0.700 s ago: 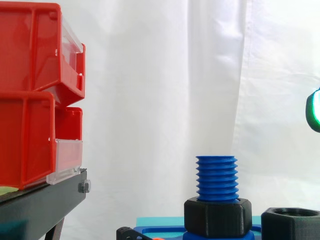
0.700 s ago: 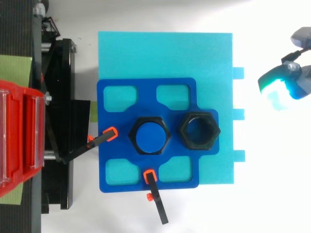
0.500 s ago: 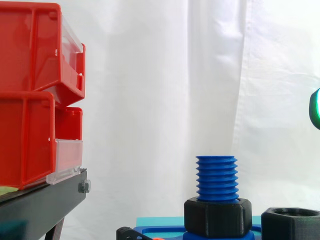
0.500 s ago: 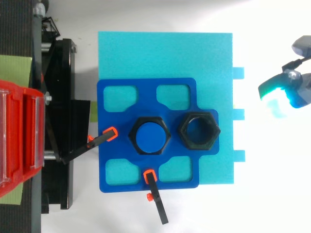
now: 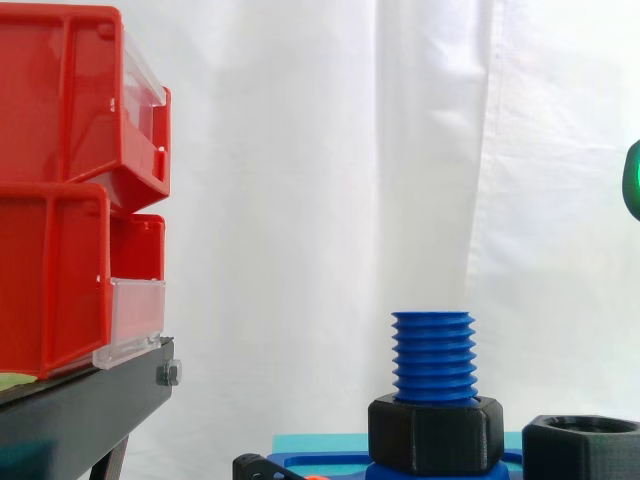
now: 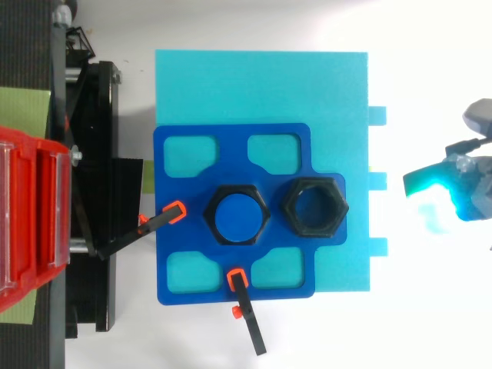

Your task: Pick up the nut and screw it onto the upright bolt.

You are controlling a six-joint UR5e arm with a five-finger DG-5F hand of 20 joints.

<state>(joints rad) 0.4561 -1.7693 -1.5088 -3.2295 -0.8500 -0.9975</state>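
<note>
Hand (image 6: pixel 455 197) off to the side, loose nut (image 6: pixel 315 207) waiting beside the bolt (image 6: pixel 236 216).

The nut sits in its hexagonal seat on the blue fixture (image 6: pixel 177 261), just beside the upright bolt, whose base carries 1 black hex collar (image 5: pixel 435 432). The hand hangs well apart from both, beyond the edge of the cyan plate (image 6: pixel 261 84); whether it is spread or closed I cannot tell. To do the pickup well, I judge it should come over the nut's centre, descend straight, and grip opposite flats evenly so the nut lifts level. A tilted nut would likely cross-thread, so keep its bore square to the threads when lowering it onto the bolt.
</note>
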